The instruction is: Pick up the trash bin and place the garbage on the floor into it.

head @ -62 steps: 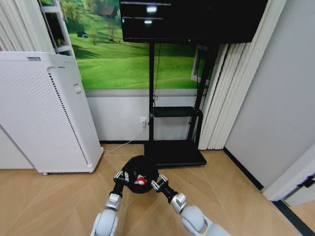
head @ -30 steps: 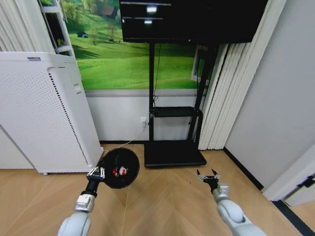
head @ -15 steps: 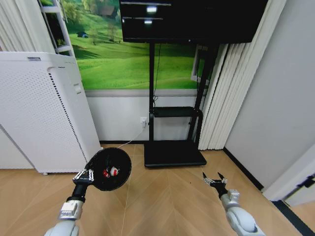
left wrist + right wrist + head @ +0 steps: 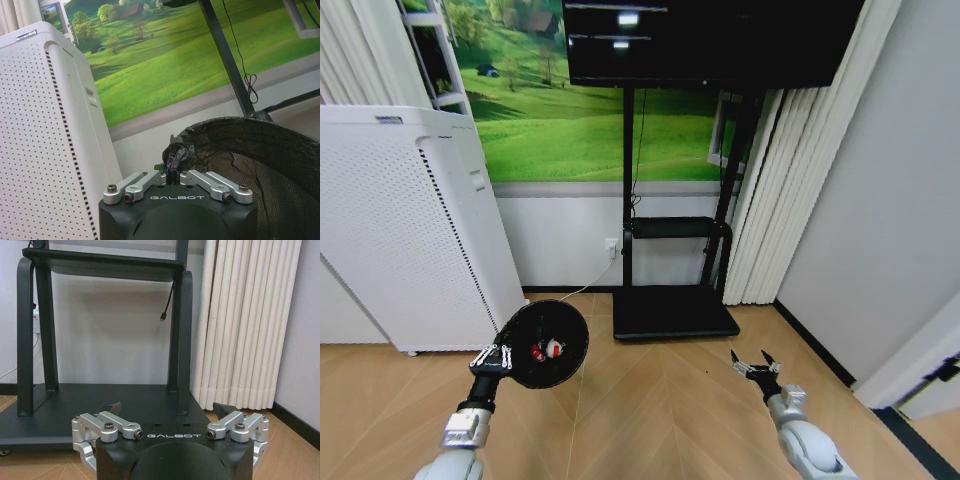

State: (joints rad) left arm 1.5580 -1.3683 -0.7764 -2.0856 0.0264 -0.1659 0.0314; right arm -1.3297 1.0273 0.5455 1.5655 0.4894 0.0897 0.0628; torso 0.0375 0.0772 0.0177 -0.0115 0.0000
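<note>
Left gripper [image 4: 491,357] clamped on the rim of the trash bin [image 4: 545,345], holding it off the floor [image 4: 650,400], low left, in front of the white perforated appliance [image 4: 405,230]. Bin tilted, mouth facing the head camera; red-and-white garbage [image 4: 546,350] inside. Left wrist view: fingers [image 4: 145,181] pinched together on the crumpled black liner at the bin's rim [image 4: 177,152]. Right gripper [image 4: 754,368] low right, jaws apart and empty, pointed toward the black TV stand [image 4: 100,340] and the curtain [image 4: 245,320]

The bin [image 4: 545,345] was black mesh, red and white litter [image 4: 546,350] inside. Beside it the white appliance [image 4: 405,225] was dotted with perforations; floor [image 4: 650,410] was pale wood.
</note>
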